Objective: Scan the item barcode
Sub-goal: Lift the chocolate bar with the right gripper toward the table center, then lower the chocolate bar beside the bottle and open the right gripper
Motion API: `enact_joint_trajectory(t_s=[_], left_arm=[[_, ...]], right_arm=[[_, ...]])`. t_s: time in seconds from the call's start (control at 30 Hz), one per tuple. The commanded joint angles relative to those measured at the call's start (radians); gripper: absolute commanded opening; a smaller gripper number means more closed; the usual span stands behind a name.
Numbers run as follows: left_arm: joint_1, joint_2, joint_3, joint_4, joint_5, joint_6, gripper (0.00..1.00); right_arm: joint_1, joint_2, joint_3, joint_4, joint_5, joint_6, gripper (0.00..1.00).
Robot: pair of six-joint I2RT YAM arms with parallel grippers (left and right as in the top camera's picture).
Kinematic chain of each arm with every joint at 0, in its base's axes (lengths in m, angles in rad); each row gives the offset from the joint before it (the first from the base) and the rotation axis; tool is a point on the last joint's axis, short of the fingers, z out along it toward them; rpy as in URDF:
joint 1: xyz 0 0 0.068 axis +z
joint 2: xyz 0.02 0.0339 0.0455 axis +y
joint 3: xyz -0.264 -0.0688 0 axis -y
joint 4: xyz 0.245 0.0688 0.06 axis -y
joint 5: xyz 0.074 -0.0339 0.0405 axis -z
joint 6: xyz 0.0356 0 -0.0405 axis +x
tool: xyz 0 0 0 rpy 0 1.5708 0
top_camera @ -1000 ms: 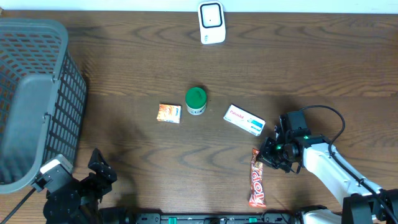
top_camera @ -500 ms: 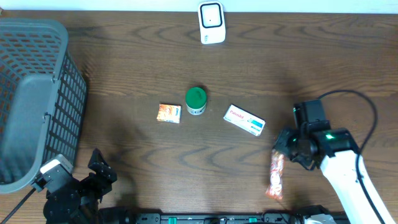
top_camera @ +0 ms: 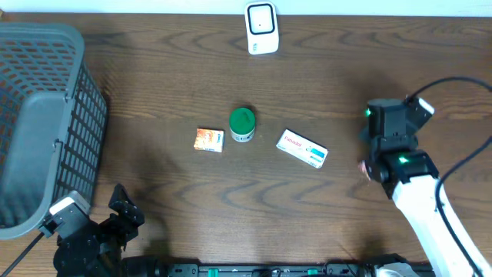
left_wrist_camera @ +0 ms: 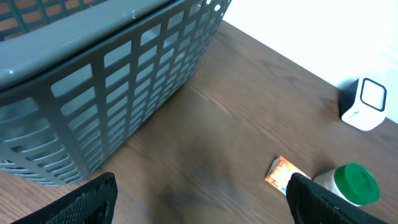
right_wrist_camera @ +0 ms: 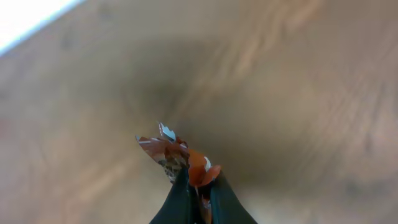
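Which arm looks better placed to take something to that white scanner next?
Right. The right gripper is shut on the snack wrapper, while the left gripper sits open and empty near the basket, farther from the scanner.

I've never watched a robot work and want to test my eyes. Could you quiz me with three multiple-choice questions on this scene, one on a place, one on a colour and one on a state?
1. Where does the white scanner stand?
A. alone at the far side, in the middle
B. inside the basket
C. touching the orange box

2. What colour is the lid of the jar?
A. red
B. green
C. blue

3. What state is the right tool in?
A. open and empty
B. shut on the snack wrapper
C. out of view

Answers:
1 A: the overhead view shows it by itself at the far side, apart from the other items.
2 B: seen from above, the lid is plainly green.
3 B: the right wrist view shows it pinching the wrapper's end.
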Motion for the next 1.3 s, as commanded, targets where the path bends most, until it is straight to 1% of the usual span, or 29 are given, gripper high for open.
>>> enact_joint_trajectory(t_s=[0.0,0.07,0.13,0.23,0.3,0.37,0.4,0.43,0.53,0.57,0.7,0.77,0.9,1.07,1.2,1.27], left_arm=[[0.004,0.000,-0.002,0.000,-0.008,-0.009,0.87],[0.004,0.000,-0.002,0.000,-0.008,-0.009,0.87],[0.004,0.000,-0.002,0.000,-0.008,-0.009,0.87],[0.004,0.000,-0.002,0.000,-0.008,-0.009,0.88],[0.004,0.000,-0.002,0.000,-0.008,-0.009,0.87],[0.004,0.000,-0.002,0.000,-0.008,-0.009,0.87],[0.004,0.000,-0.002,0.000,-0.008,-0.009,0.87],[0.004,0.000,-0.002,0.000,-0.008,-0.009,0.87],[0.004,0.000,-0.002,0.000,-0.008,-0.009,0.87],[0.004,0.000,-0.002,0.000,-0.008,-0.009,0.87],[0.004,0.000,-0.002,0.000,-0.008,-0.009,0.87],[0.004,0.000,-0.002,0.000,-0.008,-0.009,0.87],[0.004,0.000,-0.002,0.000,-0.008,-0.009,0.87],[0.004,0.000,-0.002,0.000,-0.008,-0.009,0.87],[0.004,0.000,-0.002,0.000,-0.008,-0.009,0.87],[0.004,0.000,-0.002,0.000,-0.008,-0.009,0.87]], right_arm=[[0.008,0.084,0.010,0.137,0.118,-0.155,0.02],[0.019,0.131,0.010,0.229,0.118,-0.226,0.01],[0.043,0.188,0.010,0.366,0.124,-0.331,0.02],[0.088,0.243,0.010,0.544,0.212,-0.452,0.01],[0.132,0.277,0.010,0.676,0.286,-0.592,0.02],[0.174,0.304,0.010,0.770,0.311,-0.735,0.01],[0.198,0.316,0.010,0.800,0.314,-0.798,0.02],[0.214,0.324,0.010,0.819,0.328,-0.826,0.02],[0.256,0.346,0.009,0.832,0.339,-0.825,0.02],[0.269,0.358,0.009,0.839,0.339,-0.846,0.02],[0.311,0.414,0.008,0.889,0.339,-1.002,0.02],[0.336,0.452,0.006,0.914,0.347,-1.037,0.02],[0.408,0.542,0.005,0.959,0.412,-1.041,0.01],[0.554,0.624,0.005,1.028,0.498,-1.041,0.02],[0.653,0.634,0.005,1.036,0.521,-0.986,0.01],[0.687,0.634,0.005,1.045,0.574,-0.960,0.01]])
